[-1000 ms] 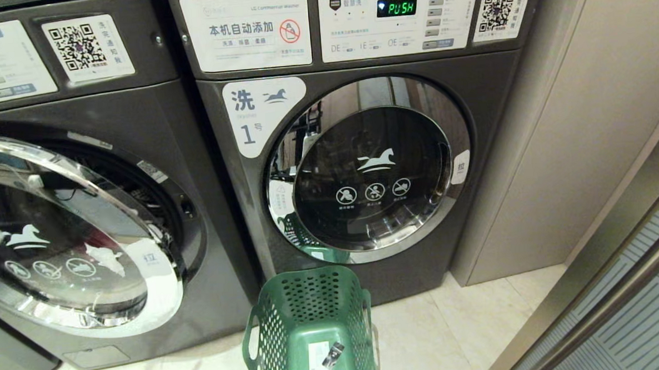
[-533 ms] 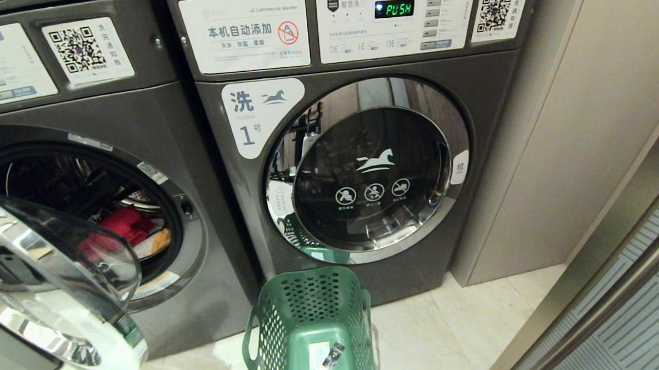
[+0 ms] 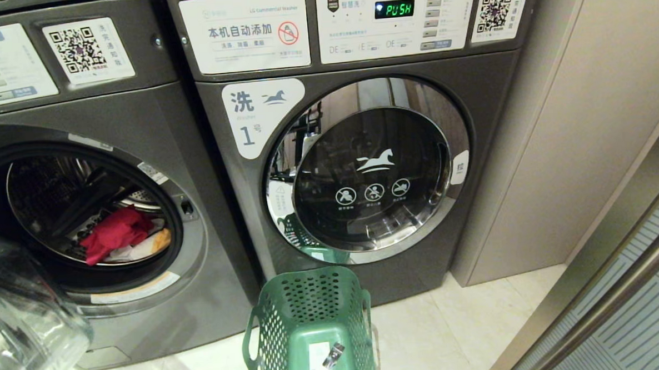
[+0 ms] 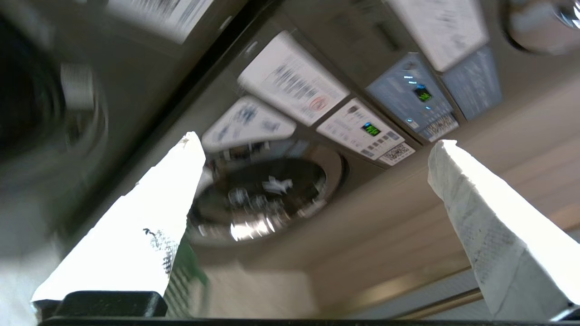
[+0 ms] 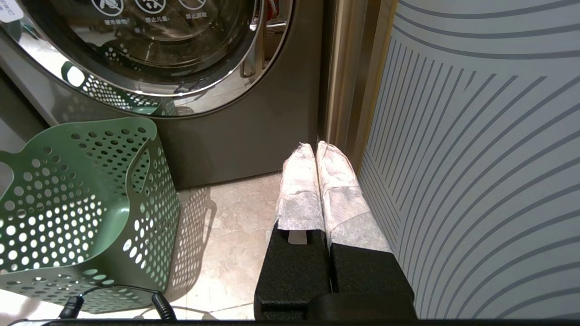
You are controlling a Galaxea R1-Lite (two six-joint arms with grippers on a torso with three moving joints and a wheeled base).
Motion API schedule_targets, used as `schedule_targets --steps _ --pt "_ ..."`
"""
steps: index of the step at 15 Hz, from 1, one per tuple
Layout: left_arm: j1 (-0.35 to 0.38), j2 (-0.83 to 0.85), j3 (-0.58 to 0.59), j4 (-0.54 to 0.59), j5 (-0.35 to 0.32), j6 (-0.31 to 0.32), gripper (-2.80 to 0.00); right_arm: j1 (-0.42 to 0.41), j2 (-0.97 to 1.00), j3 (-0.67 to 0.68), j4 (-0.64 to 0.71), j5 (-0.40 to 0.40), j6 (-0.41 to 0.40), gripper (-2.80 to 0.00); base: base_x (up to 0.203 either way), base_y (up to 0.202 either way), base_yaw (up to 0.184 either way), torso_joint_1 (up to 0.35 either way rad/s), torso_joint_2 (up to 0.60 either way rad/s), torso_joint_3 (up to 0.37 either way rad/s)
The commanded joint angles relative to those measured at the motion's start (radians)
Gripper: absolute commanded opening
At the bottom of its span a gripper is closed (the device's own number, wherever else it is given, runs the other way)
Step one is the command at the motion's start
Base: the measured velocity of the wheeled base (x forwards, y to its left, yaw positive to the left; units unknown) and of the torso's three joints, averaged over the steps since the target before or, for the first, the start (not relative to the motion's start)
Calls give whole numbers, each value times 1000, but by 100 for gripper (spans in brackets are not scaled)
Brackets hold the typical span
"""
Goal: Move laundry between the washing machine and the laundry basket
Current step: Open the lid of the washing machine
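At the far left of the head view, the dark grey front-loading washing machine [image 3: 142,226] is cut off by the frame edge, so its number label is not seen. Its round glass door [image 3: 24,326] is swung fully open and appears only as a blurred clear shape left of and below the drum opening. Inside the drum a bright red-pink cloth garment [image 3: 114,233] is seen lying at the bottom, with a white piece [image 3: 138,252] and an orange-yellow piece [image 3: 162,239] partly hidden beneath and beside it.

To the right of that open washer stands a like dark grey washer labelled 1 [image 3: 362,167], its chrome-rimmed door closed. On the pale tiled floor [image 3: 425,336] just in front of washer 1, the green plastic perforated laundry basket [image 3: 310,319] is set; its near end is cut off, and a white label and a small black-and-silver item can be made out inside it.

The left gripper [image 4: 312,149] is shown only in its smeared wrist view, its white-wrapped fingers [image 4: 149,217] spread wide with nothing between them, pointed towards the washers' fronts. The right gripper [image 5: 316,147] is seen low beside washer 1's right corner, fingers pressed together on nothing, near a striped panel [image 5: 476,158].
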Motion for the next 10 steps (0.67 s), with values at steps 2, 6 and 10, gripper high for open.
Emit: schedule_targets --steps 2,6,10 --pt "-44 105 45 259 10 304 0 0 2 0 0 0 1 -280 0 0 0 0 0 0" --pt "-86 201 176 239 357 1189 0 0 2 0 0 0 1 -280 0 0 0 0 0 0" --pt "-162 311 219 216 1013 1480 0 0 2 0 0 0 1 -280 0 0 0 0 0 0"
